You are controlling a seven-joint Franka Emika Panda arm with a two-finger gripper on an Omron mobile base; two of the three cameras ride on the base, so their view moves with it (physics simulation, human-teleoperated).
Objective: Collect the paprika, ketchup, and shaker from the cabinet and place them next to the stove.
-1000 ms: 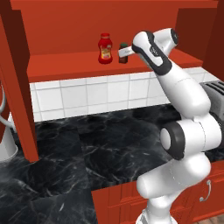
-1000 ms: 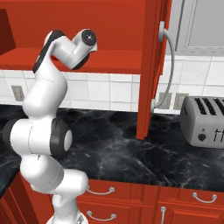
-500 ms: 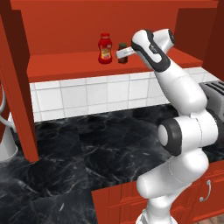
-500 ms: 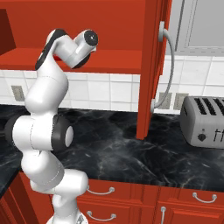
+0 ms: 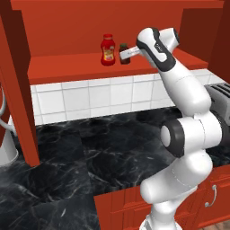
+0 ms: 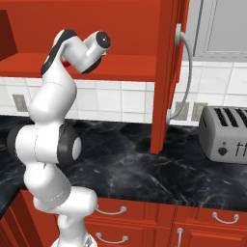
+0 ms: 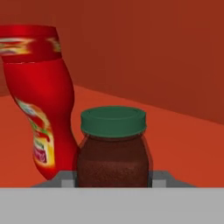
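Hand view | gripper (image 7: 113, 177) closed from wide open onto paprika (image 7: 113, 146) | beside ketchup (image 7: 37, 98) | ready to lift off cabinet (image 7: 183, 135) shelf.

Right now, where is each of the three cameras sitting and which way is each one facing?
Left base view: behind the arm's left, facing the cabinet shelf with ketchup and paprika; the arm rises at right.
Right base view: behind its right, facing cabinet and toaster; the arm at left.
Hand view: on the hand, facing the paprika, ketchup beside it.
Both base views share the counter.
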